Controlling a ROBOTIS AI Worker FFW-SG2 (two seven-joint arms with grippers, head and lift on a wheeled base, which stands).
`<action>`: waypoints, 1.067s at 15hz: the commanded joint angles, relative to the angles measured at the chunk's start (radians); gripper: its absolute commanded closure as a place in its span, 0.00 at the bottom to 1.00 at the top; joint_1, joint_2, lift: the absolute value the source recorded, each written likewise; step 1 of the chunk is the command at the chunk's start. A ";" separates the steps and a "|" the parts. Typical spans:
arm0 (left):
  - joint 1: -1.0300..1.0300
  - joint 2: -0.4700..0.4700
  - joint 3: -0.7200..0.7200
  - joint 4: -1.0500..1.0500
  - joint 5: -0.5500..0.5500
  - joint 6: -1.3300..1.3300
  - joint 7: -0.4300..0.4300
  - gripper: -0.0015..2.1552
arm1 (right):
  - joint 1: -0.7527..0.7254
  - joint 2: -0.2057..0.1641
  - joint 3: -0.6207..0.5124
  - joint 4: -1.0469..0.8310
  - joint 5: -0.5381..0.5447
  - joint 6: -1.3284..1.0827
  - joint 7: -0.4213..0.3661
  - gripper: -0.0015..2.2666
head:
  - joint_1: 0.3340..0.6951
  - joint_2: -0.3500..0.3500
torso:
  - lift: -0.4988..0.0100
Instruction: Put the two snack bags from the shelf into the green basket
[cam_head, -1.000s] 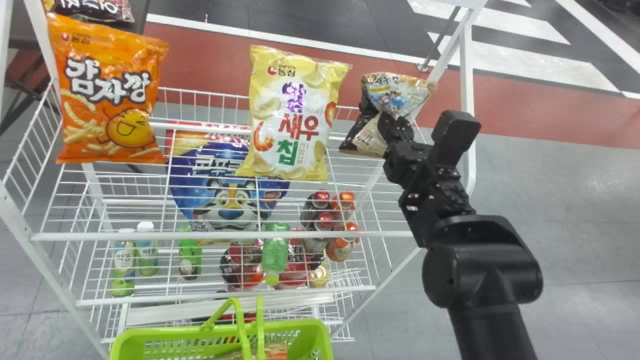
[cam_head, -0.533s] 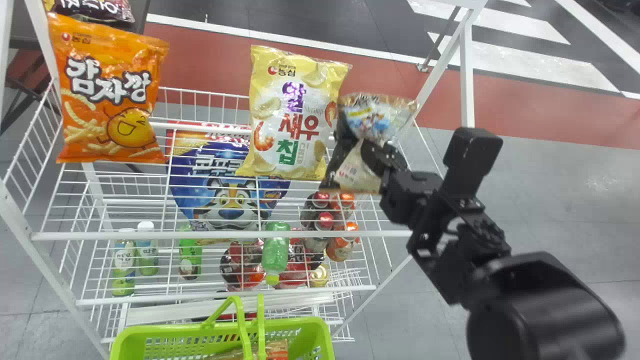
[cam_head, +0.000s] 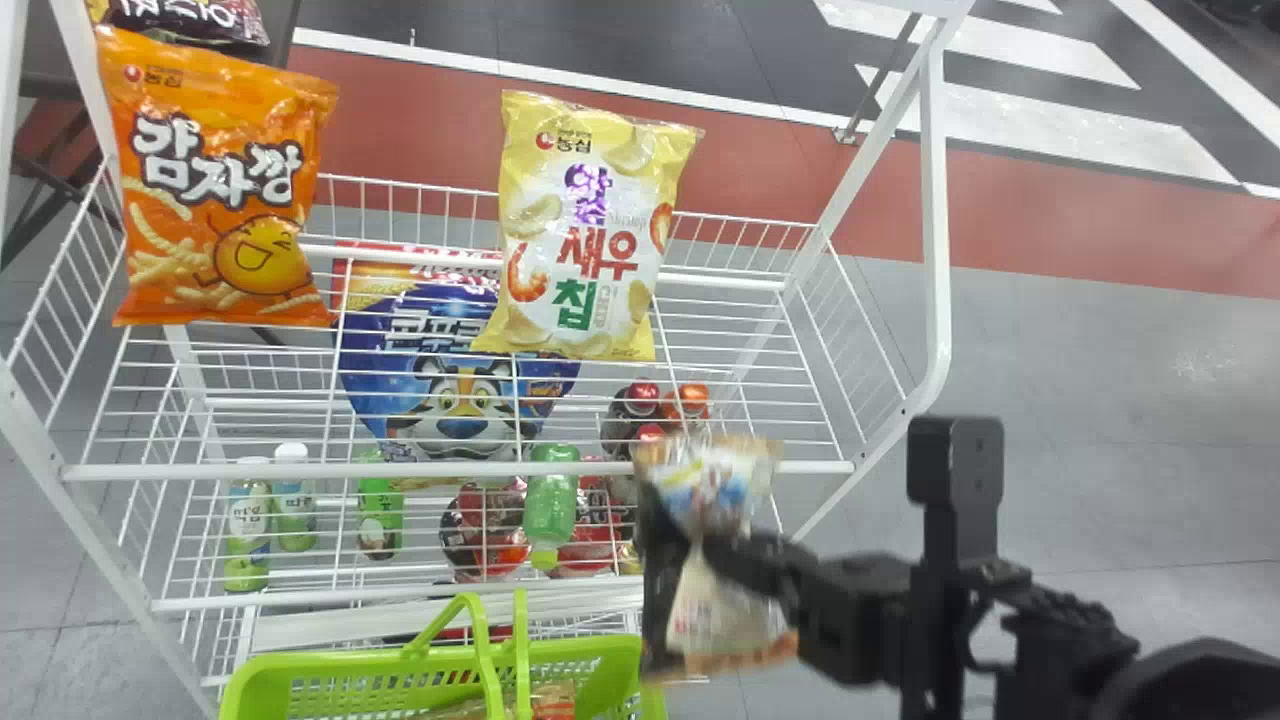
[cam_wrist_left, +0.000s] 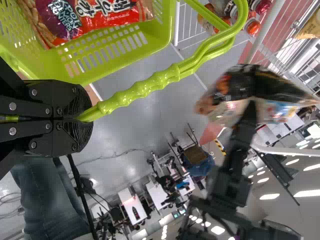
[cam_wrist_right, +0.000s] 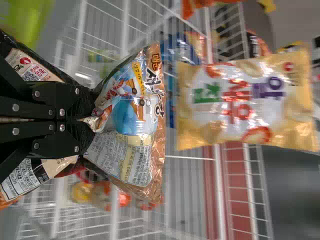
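In the head view my right gripper (cam_head: 700, 545) is at the shelf's front right, pinching the middle of a dark and tan snack bag (cam_head: 712, 485). The right wrist view shows the gripper (cam_wrist_right: 90, 120) closed on the bag (cam_wrist_right: 132, 117), its film bunched between the fingers. At the head view's bottom stands the green basket (cam_head: 375, 665), just left of the held bag, with a snack bag (cam_head: 553, 700) inside. In the left wrist view my left gripper (cam_wrist_left: 85, 117) is shut on the basket's handle (cam_wrist_left: 135, 97); a red and purple bag (cam_wrist_left: 100, 17) lies in the basket.
On the white wire shelf (cam_head: 740, 470) an orange bag (cam_head: 215, 190) stands left and a yellow bag (cam_head: 590, 230) in the middle. Lower tiers hold a blue bag (cam_head: 455, 370) and several bottles (cam_head: 550, 500). The shelf's front rail and right post are near my right arm.
My right gripper has carried the dark bag from the top shelf's right rear forward, down and slightly left, over the front rail towards the basket. The basket has barely shifted.
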 joint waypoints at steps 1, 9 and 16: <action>0.000 0.000 0.000 0.000 0.000 0.000 -0.001 0.79 | 0.029 0.009 -0.022 -0.048 -0.032 0.233 0.017 0.99 | 1.00 0.00 | 0.96; 0.008 0.000 -0.003 -0.009 0.000 0.000 -0.004 0.79 | 0.034 0.009 0.222 0.131 -0.005 0.233 0.024 0.99 | 1.00 0.00 | 0.96; 0.020 0.006 -0.015 -0.031 -0.015 0.003 -0.002 0.79 | -0.040 0.009 0.443 0.377 0.097 -0.003 0.074 0.54 | 1.00 0.00 | 0.96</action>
